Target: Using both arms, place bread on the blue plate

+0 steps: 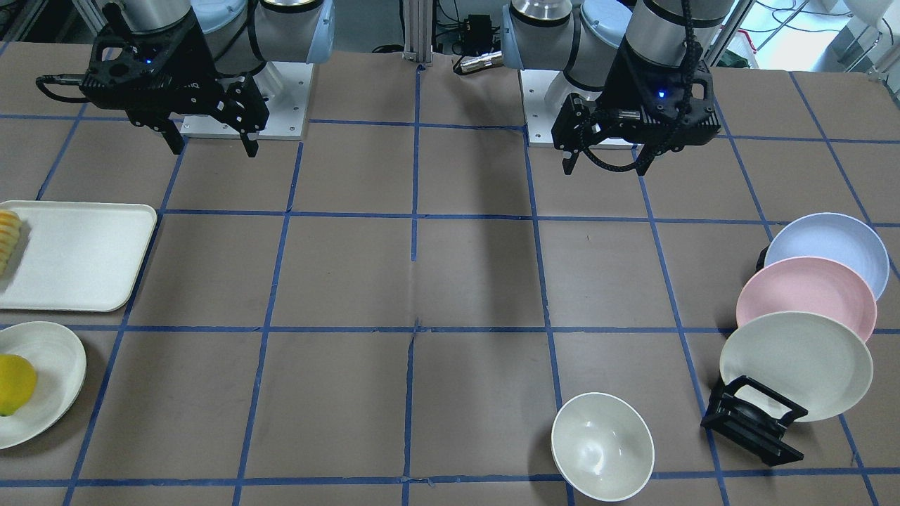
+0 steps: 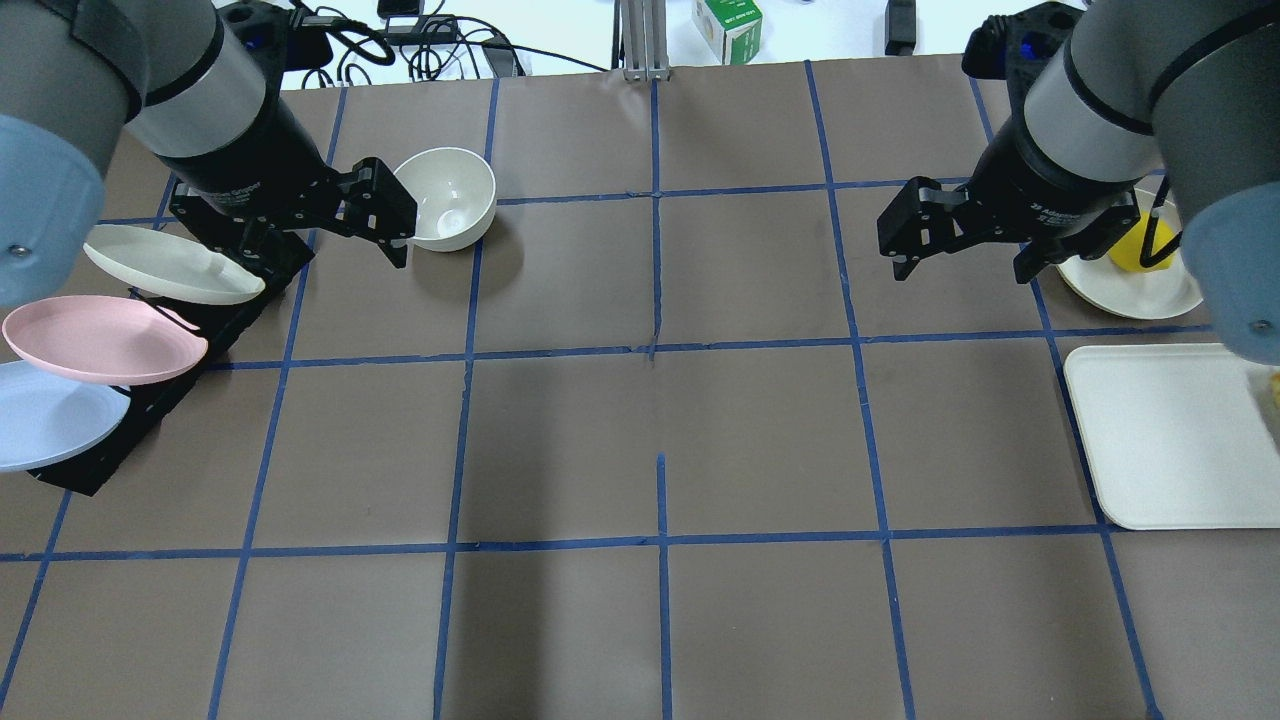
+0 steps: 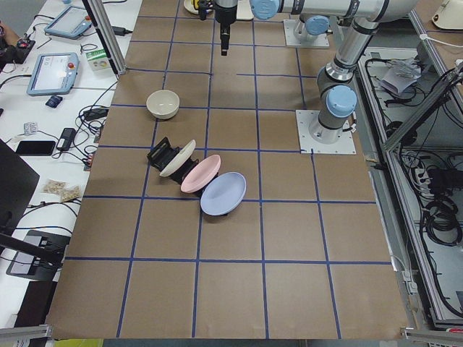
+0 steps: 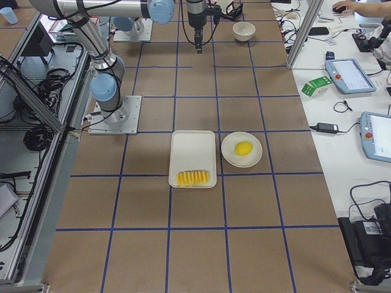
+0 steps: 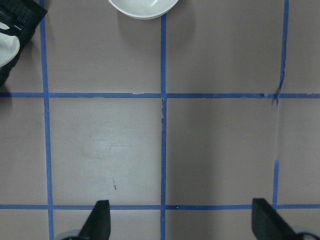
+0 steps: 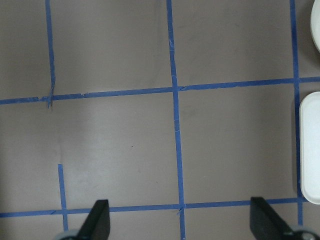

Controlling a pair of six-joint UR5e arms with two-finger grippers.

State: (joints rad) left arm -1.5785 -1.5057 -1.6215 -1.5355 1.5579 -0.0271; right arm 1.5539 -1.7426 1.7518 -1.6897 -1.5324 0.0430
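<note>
The bread (image 1: pixel 8 235) lies at the end of a white tray (image 1: pixel 84 256), on my right side; it also shows in the exterior right view (image 4: pixel 192 177). The blue plate (image 1: pixel 830 246) leans in a black rack (image 1: pixel 752 422) on my left side, behind a pink plate (image 1: pixel 808 299) and an off-white plate (image 1: pixel 794 365); it also shows in the overhead view (image 2: pixel 50 420). My left gripper (image 1: pixel 606 167) hangs open and empty above the table, short of the rack. My right gripper (image 1: pixel 213 149) hangs open and empty above the table, short of the tray.
A white bowl (image 1: pixel 602 446) stands beside the rack. A yellow lemon-like fruit (image 1: pixel 14 383) sits on an off-white plate (image 1: pixel 53 379) beside the tray. Blue tape lines grid the brown table.
</note>
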